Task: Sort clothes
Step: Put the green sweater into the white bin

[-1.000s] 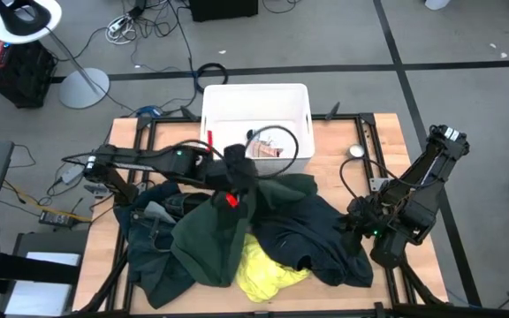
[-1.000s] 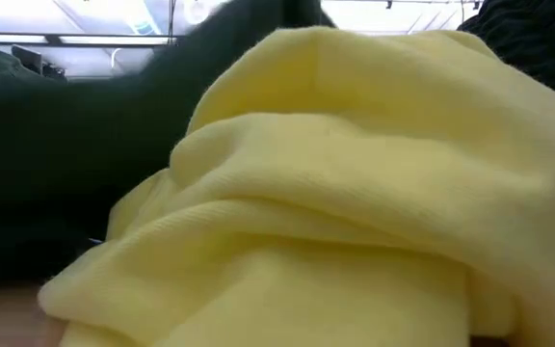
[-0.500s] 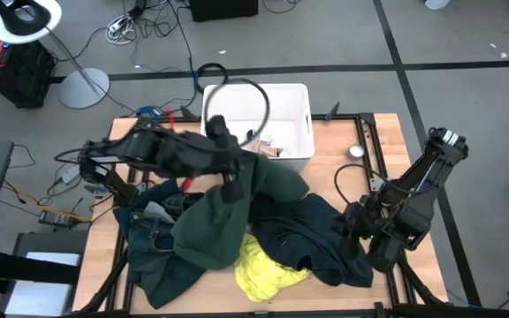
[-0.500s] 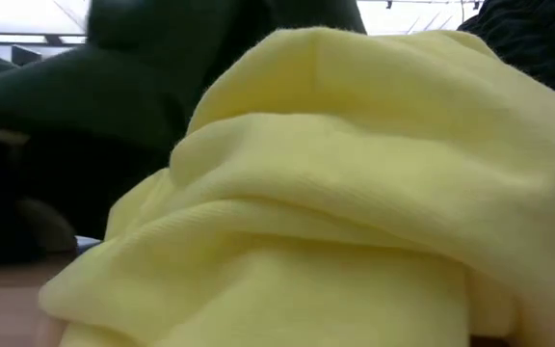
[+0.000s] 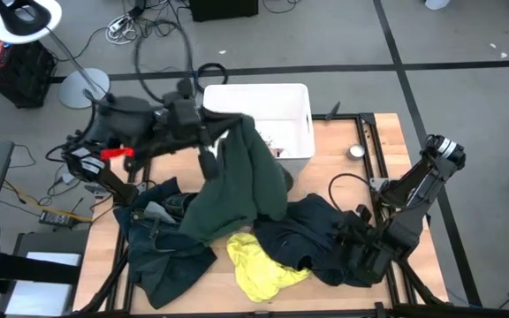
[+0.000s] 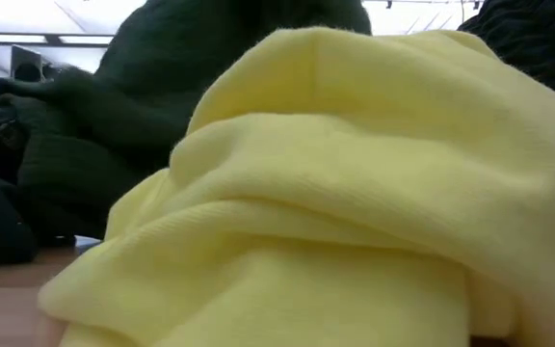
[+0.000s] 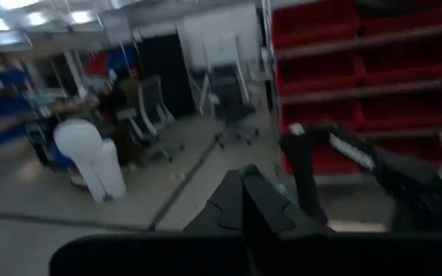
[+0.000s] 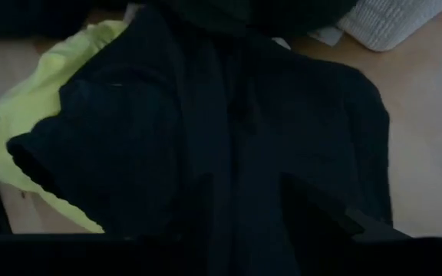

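Note:
My left gripper (image 5: 216,139) is raised over the table's far left, beside the white bin (image 5: 300,99), and is shut on a large dark green garment (image 5: 237,187). The garment hangs down onto the pile. A dark navy garment (image 5: 312,237) lies at the near right, with my right gripper (image 5: 353,245) open close over it (image 8: 244,153). Whether that gripper touches it, I cannot tell. A yellow piece (image 5: 256,265) lies partly under the navy one and fills the low view (image 6: 355,193). More dark clothes (image 5: 159,252) lie at the near left. My left gripper pinches a bunched fold of the dark green garment (image 7: 250,205) between its two shut fingers, which point about level. The garment's upper part (image 5: 235,132) is lifted. It hangs slack below the fingers, and its lower end (image 5: 203,228) rests on the pile.
The white bin holds a few small items (image 5: 277,146). A round metal piece (image 5: 356,151) lies on the bare wood at the far right. Black frame rails (image 5: 365,132) run along the table's edges. A white bin corner (image 8: 394,19) shows beyond the navy garment.
My left gripper has risen and swung toward the table's left and far edge, tipping from pointing down to level. It drew the green garment's upper part up off the pile while the lower end shifted toward the far side. My right gripper has sunk toward the navy garment.

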Motion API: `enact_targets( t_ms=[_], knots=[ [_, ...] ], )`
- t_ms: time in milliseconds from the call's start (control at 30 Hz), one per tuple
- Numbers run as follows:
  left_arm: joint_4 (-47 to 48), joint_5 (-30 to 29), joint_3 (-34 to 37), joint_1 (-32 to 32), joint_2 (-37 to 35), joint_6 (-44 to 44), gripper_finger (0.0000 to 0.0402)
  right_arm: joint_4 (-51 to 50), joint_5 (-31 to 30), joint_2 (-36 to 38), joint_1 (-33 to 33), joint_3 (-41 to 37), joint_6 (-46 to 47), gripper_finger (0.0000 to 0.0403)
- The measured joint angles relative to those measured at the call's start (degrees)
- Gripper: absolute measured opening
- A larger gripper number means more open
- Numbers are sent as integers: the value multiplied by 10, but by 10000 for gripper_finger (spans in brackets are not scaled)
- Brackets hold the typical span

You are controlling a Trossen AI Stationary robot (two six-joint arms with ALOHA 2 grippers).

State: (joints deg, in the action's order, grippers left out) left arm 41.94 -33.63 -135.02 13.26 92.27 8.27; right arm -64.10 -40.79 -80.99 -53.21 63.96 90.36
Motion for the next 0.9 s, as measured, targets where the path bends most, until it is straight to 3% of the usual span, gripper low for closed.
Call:
enact_targets(
  t_ms=[267, 467, 600, 900],
  knots=[
    [-155, -32, 0, -22, -8, 169, 0, 66, 0, -31, 17, 0, 15, 150],
    [-307, 17, 0, -52, -8, 341, 0, 107, 0, -44, 40, 0, 15, 150],
    [-409, 20, 0, -79, -8, 422, 0, 118, -2, -43, 57, 0, 9, 150],
    [-531, 83, 0, -181, -8, 474, 0, 140, -11, -43, 86, 0, 1, 150]
  ],
)
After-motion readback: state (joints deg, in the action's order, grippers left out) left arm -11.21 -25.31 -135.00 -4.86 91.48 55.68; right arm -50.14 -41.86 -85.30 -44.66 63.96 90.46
